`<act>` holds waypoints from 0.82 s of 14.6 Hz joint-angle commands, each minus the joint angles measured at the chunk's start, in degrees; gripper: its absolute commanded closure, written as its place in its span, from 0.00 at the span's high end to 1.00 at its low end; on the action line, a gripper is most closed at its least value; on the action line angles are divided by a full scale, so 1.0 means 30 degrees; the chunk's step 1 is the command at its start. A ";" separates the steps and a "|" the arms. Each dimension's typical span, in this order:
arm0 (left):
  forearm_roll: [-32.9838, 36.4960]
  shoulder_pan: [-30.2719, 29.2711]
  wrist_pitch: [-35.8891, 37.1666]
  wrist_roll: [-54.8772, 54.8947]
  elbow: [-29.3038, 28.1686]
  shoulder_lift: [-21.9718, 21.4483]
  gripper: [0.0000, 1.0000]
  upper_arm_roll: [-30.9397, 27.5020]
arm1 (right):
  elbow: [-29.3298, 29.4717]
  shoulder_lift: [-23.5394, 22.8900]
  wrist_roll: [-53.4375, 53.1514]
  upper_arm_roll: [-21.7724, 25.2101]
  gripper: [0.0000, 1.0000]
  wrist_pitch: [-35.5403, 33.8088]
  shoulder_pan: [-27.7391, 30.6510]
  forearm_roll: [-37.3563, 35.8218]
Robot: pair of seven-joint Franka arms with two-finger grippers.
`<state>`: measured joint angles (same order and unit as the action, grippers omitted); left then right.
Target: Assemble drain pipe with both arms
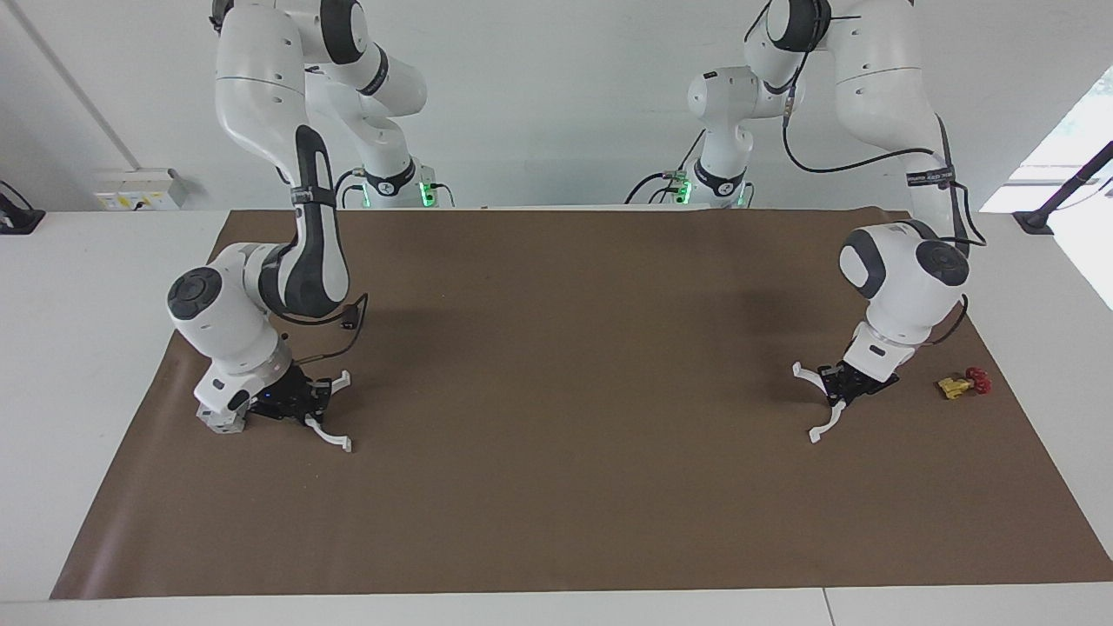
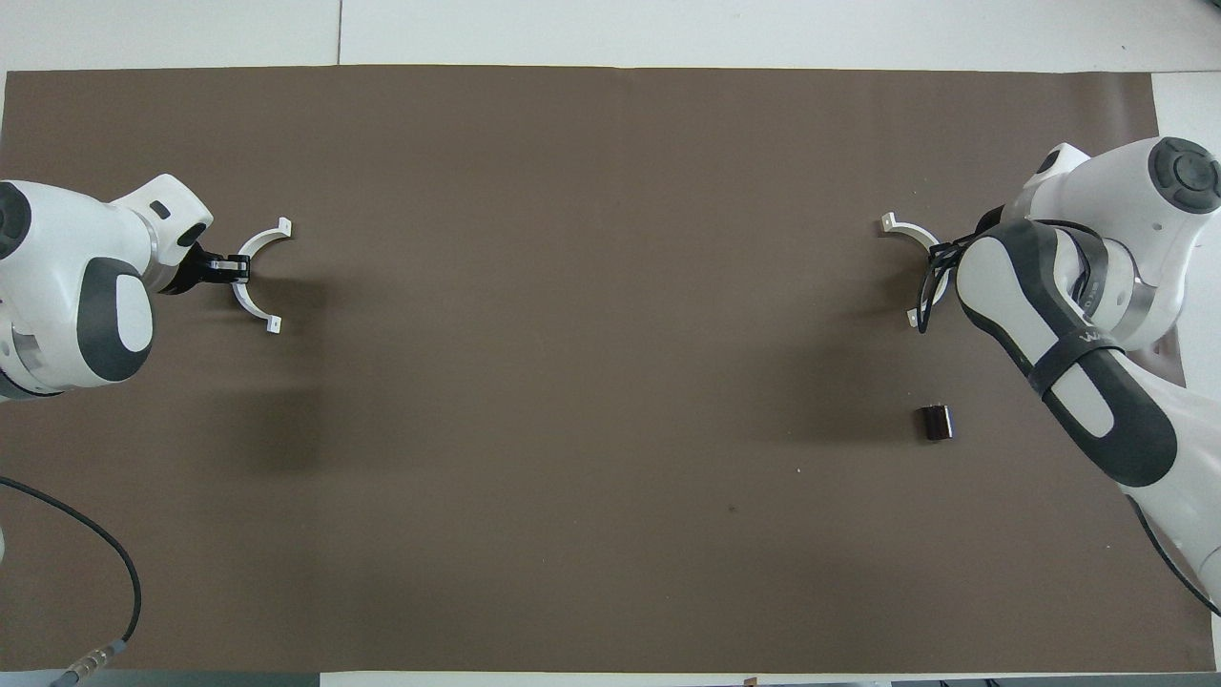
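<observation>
The drain pipe lies in two white half-circle arcs, one at each end of the brown mat point(image 1: 556, 487). My left gripper point(image 1: 837, 388) point(image 2: 232, 269) is shut on the middle of one arc point(image 1: 826, 423) point(image 2: 259, 239), low at the mat. My right gripper point(image 1: 313, 402) is shut on the middle of the other arc point(image 1: 334, 438) point(image 2: 906, 229), also low at the mat. Both arcs open toward the table's middle, a wide stretch of mat between them. In the overhead view the right arm's forearm hides most of its gripper.
A small yellow-and-red valve point(image 1: 963, 383) lies beside the left gripper, toward the left arm's end. A grey blocky box point(image 1: 222, 421) sits under the right wrist. A small dark plug point(image 1: 349, 320) point(image 2: 935, 422) lies on the mat near the right gripper.
</observation>
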<state>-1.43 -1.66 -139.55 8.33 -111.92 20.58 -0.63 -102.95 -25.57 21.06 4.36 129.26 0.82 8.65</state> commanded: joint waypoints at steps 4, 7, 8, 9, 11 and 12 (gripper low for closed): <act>0.0125 -0.0032 0.1309 0.0037 0.0275 -0.1467 0.00 -0.0055 | 0.3609 0.0260 -0.4082 -0.0283 0.00 -0.5023 -0.2175 0.0075; 0.0125 -0.0032 0.3152 -0.0021 0.1239 -0.1879 0.00 -0.0084 | 0.4403 0.0260 -0.6220 -0.0312 0.00 -0.6169 -0.3260 0.0074; 0.0125 -0.0061 0.3651 -0.0021 0.1446 -0.2054 0.00 -0.0084 | 0.4404 0.0260 -0.6982 -0.0283 0.00 -0.6229 -0.3611 0.0074; 0.0125 -0.0061 0.4091 -0.0021 0.1564 -0.2317 0.00 -0.0113 | 0.4404 0.0289 -0.7541 -0.0283 0.00 -0.6230 -0.4021 0.0074; 0.0125 -0.0090 0.4330 -0.0021 0.1565 -0.2670 0.00 -0.0114 | 0.4434 0.0289 -0.8217 -0.0283 0.00 -0.6200 -0.4375 0.0074; 0.0125 -0.0120 0.4446 -0.0021 0.1565 -0.2845 0.00 -0.0143 | 0.4405 0.0289 -0.8568 -0.0312 0.00 -0.6142 -0.4579 0.0074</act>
<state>-1.43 -1.79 -127.91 8.31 -107.17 13.45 -0.79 -90.53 -24.50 -2.44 3.52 111.71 -12.39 8.65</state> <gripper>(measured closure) 0.793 0.793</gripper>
